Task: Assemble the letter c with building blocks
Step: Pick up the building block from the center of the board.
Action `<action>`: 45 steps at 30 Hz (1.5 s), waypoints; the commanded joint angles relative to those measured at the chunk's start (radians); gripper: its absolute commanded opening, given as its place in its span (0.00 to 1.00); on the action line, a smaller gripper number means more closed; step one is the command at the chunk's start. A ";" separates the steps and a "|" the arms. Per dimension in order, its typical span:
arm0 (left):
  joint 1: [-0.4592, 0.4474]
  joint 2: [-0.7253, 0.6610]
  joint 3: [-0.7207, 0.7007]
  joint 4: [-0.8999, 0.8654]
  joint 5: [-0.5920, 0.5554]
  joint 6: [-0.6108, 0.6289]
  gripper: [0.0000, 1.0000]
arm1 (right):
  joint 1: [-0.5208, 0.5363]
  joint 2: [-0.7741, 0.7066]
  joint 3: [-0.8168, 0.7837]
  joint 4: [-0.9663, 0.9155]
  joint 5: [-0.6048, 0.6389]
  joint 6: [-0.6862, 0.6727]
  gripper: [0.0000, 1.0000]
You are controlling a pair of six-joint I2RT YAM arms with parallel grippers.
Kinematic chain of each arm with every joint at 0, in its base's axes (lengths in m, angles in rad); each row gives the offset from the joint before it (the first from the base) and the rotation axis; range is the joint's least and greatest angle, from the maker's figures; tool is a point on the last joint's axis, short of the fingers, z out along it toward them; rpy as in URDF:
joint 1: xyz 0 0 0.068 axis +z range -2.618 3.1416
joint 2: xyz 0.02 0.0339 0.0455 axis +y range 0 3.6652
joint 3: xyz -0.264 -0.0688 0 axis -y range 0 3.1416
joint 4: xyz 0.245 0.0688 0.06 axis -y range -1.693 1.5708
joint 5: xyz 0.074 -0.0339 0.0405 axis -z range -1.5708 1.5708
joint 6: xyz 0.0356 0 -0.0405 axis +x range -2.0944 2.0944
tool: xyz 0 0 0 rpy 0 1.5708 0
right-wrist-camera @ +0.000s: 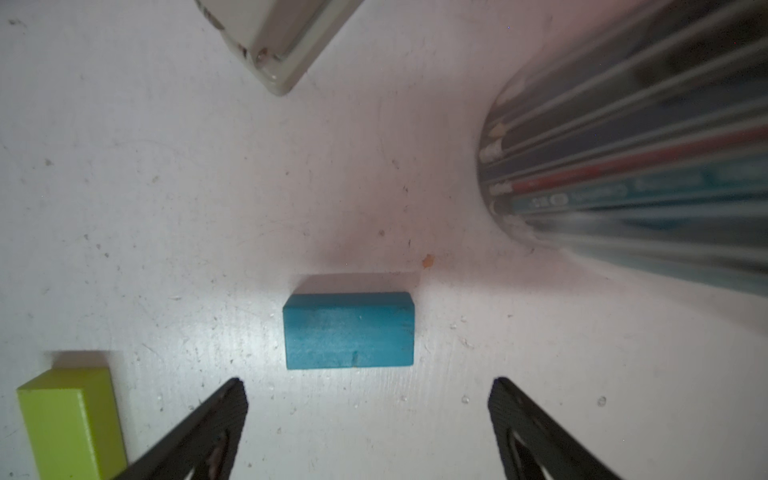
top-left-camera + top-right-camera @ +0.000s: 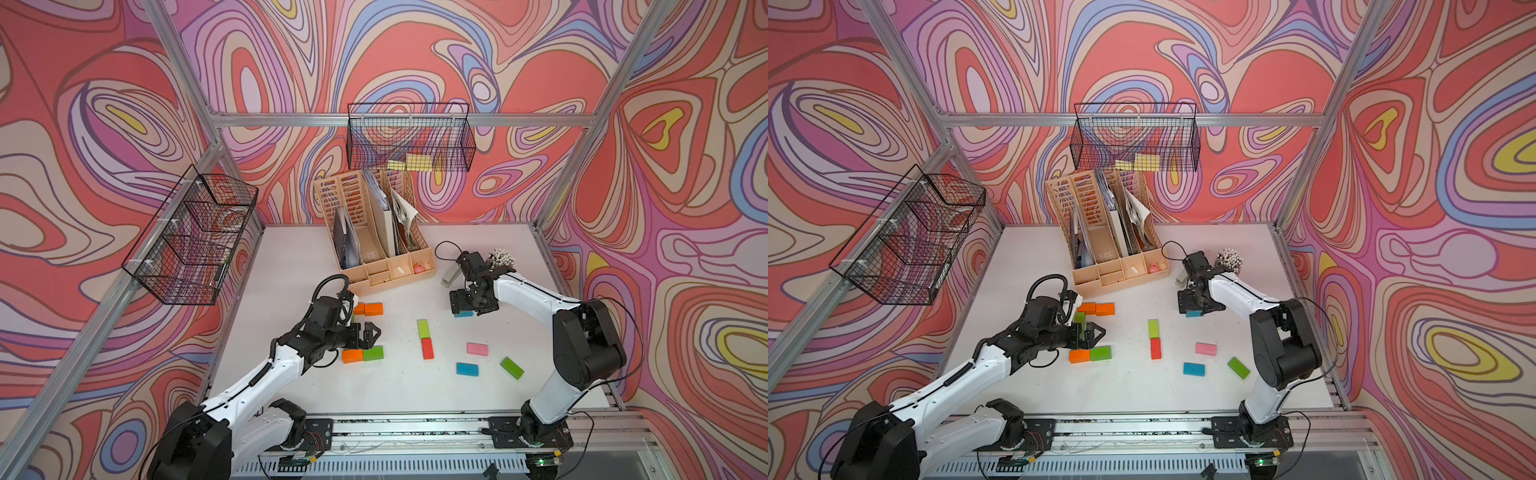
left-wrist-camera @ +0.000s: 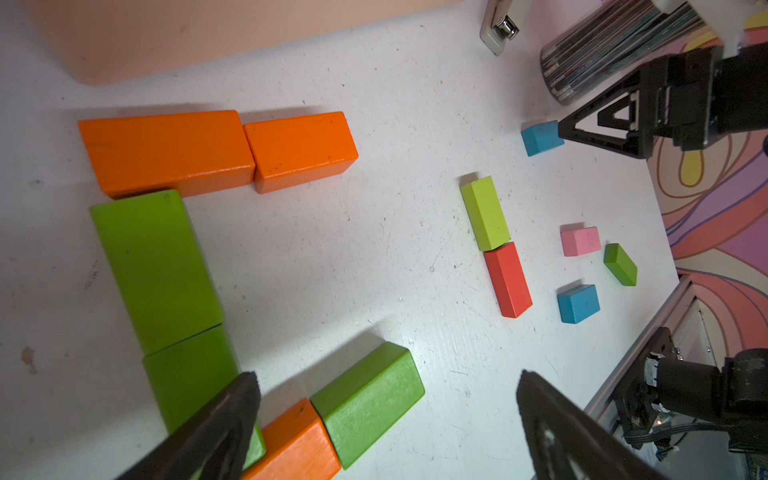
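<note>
Several building blocks form an open-sided C on the left of the table: two orange blocks (image 3: pixel 166 151) (image 3: pixel 301 149) in one row, two green blocks (image 3: pixel 156 266) (image 3: pixel 189 374) as the spine, then an orange block (image 3: pixel 295 444) and a green block (image 3: pixel 368 399). My left gripper (image 2: pixel 368 332) (image 3: pixel 386 378) hovers open over this shape's open middle, holding nothing. My right gripper (image 2: pixel 463 305) (image 1: pixel 368 382) is open just above a blue block (image 1: pixel 349 330) (image 2: pixel 463 314), which lies on the table beyond the fingertips. Loose lime (image 2: pixel 423 328), red (image 2: pixel 427 348), pink (image 2: pixel 476 348), blue (image 2: pixel 467 369) and green (image 2: pixel 511 368) blocks lie between the arms.
A beige desk organizer (image 2: pixel 374 232) stands at the back centre. A stapler (image 2: pixel 449 277) and a cup of pens (image 2: pixel 500 259) sit close behind the right gripper. Wire baskets hang on the back wall (image 2: pixel 409 137) and the left frame (image 2: pixel 191 237).
</note>
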 commanded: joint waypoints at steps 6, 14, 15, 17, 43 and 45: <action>-0.003 0.019 -0.006 0.023 -0.007 0.004 0.99 | -0.026 0.047 -0.019 0.052 -0.071 -0.029 0.87; -0.003 0.025 -0.004 0.020 -0.015 0.009 0.99 | -0.031 0.092 -0.019 0.071 -0.094 -0.028 0.80; -0.003 0.026 -0.004 0.020 -0.015 0.010 0.99 | -0.032 0.097 -0.019 0.070 -0.094 -0.027 0.79; -0.003 0.025 -0.004 0.018 -0.018 0.011 0.99 | -0.033 0.103 -0.017 0.071 -0.097 -0.024 0.78; -0.003 0.037 -0.001 0.021 -0.020 0.013 0.99 | 0.135 0.052 0.155 0.003 -0.074 0.141 0.58; -0.003 0.036 -0.002 0.020 -0.022 0.014 0.99 | 0.161 0.053 0.179 0.001 -0.058 0.175 0.58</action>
